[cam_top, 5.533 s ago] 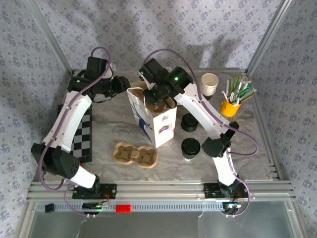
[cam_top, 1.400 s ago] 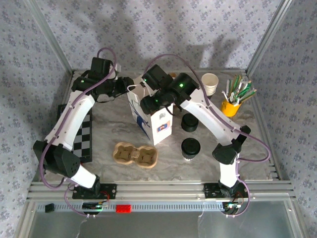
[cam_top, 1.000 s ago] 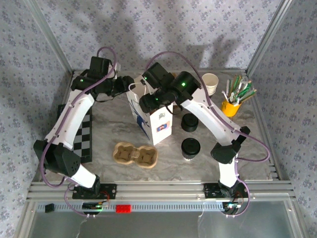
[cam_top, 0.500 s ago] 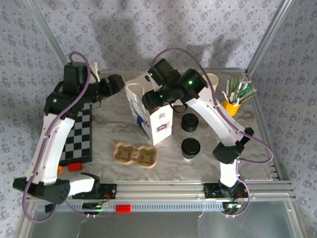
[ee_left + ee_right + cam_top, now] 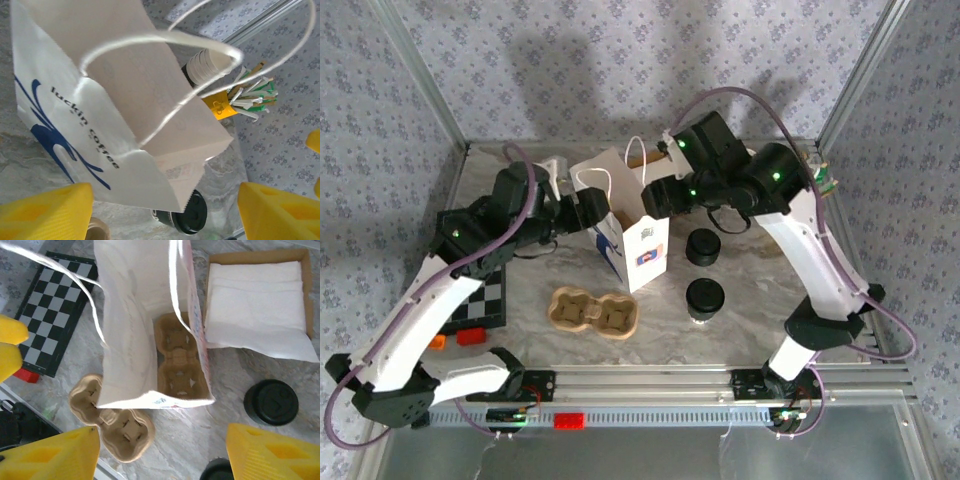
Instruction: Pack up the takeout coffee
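Since the earlier views, both arms have been raised a little but are still at the mouth of the paper bag [image 5: 645,262], one at each side, and the bag is left standing with its handles up. The left gripper [image 5: 166,190] is seen just beside the bag's left side, its fingers spread wide with nothing between them. The right gripper [image 5: 162,429] is likewise spread and empty, looking down into the bag, where a pulp cup carrier [image 5: 178,365] is seen lying on the bottom. The takeout coffee [image 5: 705,296] is found upright on the table to the right of the bag, near the front, just in front of the stack of lids [image 5: 702,246] and apart from it. It is not yet touched. If filled, it may be expected to be moderately heavy for its size. The paper wall is likely to buckle under a hard squeeze, and the pressed-on lid could be popped off. It is best taken around the cream body just under the lid rim, from the side, with gentle pressure. It should be kept level and lowered into one of the carrier's wells.
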Available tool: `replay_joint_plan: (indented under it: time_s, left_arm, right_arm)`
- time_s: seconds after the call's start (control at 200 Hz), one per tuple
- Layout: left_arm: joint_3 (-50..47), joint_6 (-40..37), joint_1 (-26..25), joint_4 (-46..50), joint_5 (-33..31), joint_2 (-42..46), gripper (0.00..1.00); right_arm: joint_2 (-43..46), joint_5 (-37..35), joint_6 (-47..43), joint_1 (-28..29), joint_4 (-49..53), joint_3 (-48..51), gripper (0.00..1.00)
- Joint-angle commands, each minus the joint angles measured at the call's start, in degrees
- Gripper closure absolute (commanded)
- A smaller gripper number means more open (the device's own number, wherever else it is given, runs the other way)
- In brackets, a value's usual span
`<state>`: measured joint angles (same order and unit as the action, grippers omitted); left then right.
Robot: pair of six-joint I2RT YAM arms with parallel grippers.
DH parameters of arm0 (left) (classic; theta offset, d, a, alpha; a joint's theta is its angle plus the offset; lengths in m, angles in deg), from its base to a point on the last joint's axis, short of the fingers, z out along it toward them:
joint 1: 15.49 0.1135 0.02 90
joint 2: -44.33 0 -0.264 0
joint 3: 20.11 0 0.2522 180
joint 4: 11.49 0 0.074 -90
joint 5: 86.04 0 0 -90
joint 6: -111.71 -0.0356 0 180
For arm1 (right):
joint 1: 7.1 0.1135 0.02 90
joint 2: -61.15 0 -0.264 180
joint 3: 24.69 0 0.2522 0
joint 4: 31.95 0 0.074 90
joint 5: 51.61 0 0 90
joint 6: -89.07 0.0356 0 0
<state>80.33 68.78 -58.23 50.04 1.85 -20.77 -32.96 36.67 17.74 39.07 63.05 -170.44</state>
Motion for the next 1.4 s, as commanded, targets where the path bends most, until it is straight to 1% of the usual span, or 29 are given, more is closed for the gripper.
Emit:
replay_joint_plan:
  time_s: [0.0,0.12,0.215,0.255,0.305,0.405,0.455,0.48,0.555,0.605,0.695,0.815,0.855,0.89,0.92,1.025,1.124,1.204,1.344,1.394]
  left_arm:
    - [-0.51,1.15,-3.51,-3.61,-8.40,1.18,0.24]
    - [1.63,1.51,-4.68,-0.52,-11.68,-0.97,0.21]
    - [1.22,1.67,-5.77,-2.33,-12.85,-1.31,0.21]
    - [1.09,1.36,-6.71,-3.00,-14.57,-1.38,0.21]
    - [1.21,0.91,-7.80,-3.28,-16.90,-1.83,0.20]
    - [1.22,0.69,-7.98,-2.39,-19.33,-3.22,0.19]
    - [1.52,1.14,-7.97,-1.70,-19.65,-4.15,0.19]
    - [1.68,1.18,-8.06,-1.47,-19.60,-4.49,0.20]
    - [2.63,2.05,-8.32,0.50,-20.48,-5.69,0.20]
    - [3.50,2.32,-8.32,2.27,-20.26,-6.66,0.19]
    - [4.21,2.86,-8.84,4.25,-19.13,-8.12,0.18]
    - [4.09,2.93,-9.07,5.51,-18.56,-9.62,0.17]
    - [4.54,2.54,-9.07,6.24,-18.42,-10.29,0.17]
    - [4.92,1.98,-8.94,6.56,-18.14,-11.05,0.17]
    - [5.36,1.66,-8.94,7.20,-18.19,-11.69,0.18]
    - [6.45,0.28,-8.98,7.95,-18.43,-13.57,0.21]
    - [6.67,-0.52,-8.00,6.81,-14.23,-15.90,0.24]
    - [7.66,-0.83,-7.97,7.54,-13.59,-17.75,0.28]
    - [8.08,-1.90,-7.54,8.55,-14.26,-18.47,0.43]
    - [8.16,-2.26,-6.97,9.05,-14.02,-18.37,0.50]
  right_arm:
    - [3.87,-1.70,0.40,-0.10,2.46,6.34,0.29]
    - [9.72,-6.48,1.18,-0.38,2.79,17.62,0.26]
    - [14.32,-9.14,5.71,-0.94,2.97,26.29,0.23]
    - [16.58,-9.28,8.07,-1.26,2.31,30.45,0.22]
    - [19.14,-7.71,10.09,-1.91,1.24,35.30,0.21]
    - [22.28,-7.41,14.93,-2.54,0.62,42.96,0.20]
    - [23.28,-9.95,16.80,-2.48,0.64,45.85,0.19]
    - [23.78,-10.68,20.63,-2.18,0.52,47.30,0.19]
    - [25.44,-9.95,24.97,-1.26,-1.32,51.98,0.17]
    - [26.43,-10.46,27.22,-0.45,-2.44,54.65,0.14]
    - [27.46,-8.54,28.82,0.42,-6.32,59.43,0.09]
    - [28.01,-6.80,29.66,1.11,-10.20,62.94,0.08]
    - [28.51,-5.24,30.21,1.11,-10.35,63.16,0.08]
    - [29.07,-4.54,29.95,0.67,-11.01,63.16,0.08]
    - [29.41,-4.39,29.93,0.15,-11.18,65.23,0.08]
    - [30.12,-3.70,29.14,-1.65,-11.26,66.17,0.08]
    - [30.47,-3.71,28.66,-2.12,-11.03,66.90,0.08]
    - [30.45,-3.41,28.71,-2.45,-10.77,67.20,0.07]
    - [29.71,-3.34,30.08,-2.46,-11.18,67.89,0.06]
    - [29.14,-3.95,31.03,-2.41,-11.32,67.81,0.06]
